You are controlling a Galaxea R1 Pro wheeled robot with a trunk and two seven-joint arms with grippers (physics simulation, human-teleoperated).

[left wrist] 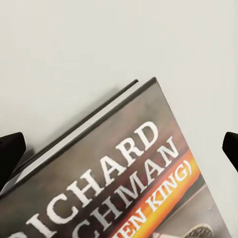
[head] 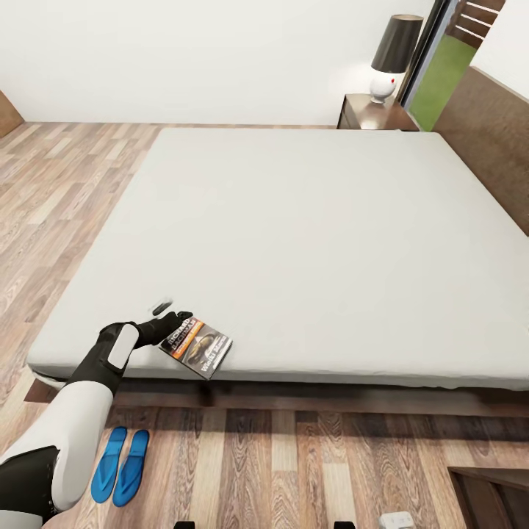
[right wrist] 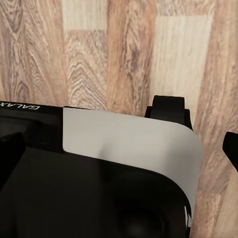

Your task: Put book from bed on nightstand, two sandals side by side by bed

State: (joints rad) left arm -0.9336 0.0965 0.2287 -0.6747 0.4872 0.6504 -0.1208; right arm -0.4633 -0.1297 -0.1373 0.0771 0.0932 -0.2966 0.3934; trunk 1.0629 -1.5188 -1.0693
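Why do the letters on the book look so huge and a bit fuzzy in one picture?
In the left wrist view the camera sits very close to the book, so its white lettering looks big and soft-edged; in the head view the book is small and its lettering blurs together.

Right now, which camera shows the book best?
The head view: the whole book lies at the bed's near edge, by the left gripper. The left wrist view shows part of its cover close up; the right wrist view faces floor.
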